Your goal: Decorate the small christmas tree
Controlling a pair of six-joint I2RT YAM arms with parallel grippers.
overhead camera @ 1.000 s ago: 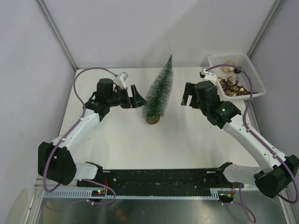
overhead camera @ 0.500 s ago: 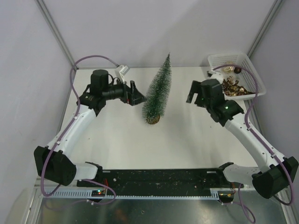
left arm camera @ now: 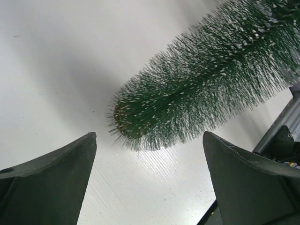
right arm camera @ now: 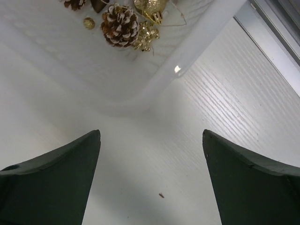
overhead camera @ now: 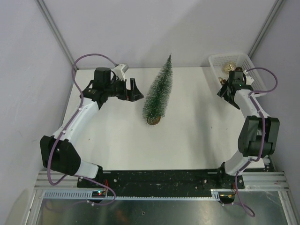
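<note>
The small christmas tree point(overhead camera: 160, 89) stands upright on its tan disc base point(overhead camera: 153, 120) at the middle of the white table. It has frosted dark green bristles and carries no ornament that I can see. My left gripper point(overhead camera: 136, 91) is open and empty just left of the tree, at mid height. In the left wrist view the tree point(left arm camera: 206, 89) lies ahead of the open left gripper point(left arm camera: 150, 136), not touching. My right gripper point(overhead camera: 223, 90) is open and empty at the near left corner of the white mesh basket point(overhead camera: 213, 59). The right wrist view shows my right gripper point(right arm camera: 151, 132) above bare table just short of the basket wall point(right arm camera: 187, 61).
The basket holds a frosted pine cone point(right arm camera: 121, 26) and gold ornaments point(right arm camera: 150, 7); a gold ball point(overhead camera: 228, 67) shows from above, with some of the rest hidden by my right arm. Grey walls close the table at the back and sides. A metal rail point(right arm camera: 276, 28) runs beside the basket.
My right arm has swung away from the tree to the back right, over to the basket. My left gripper has drifted slightly back, staying open beside the tree.
</note>
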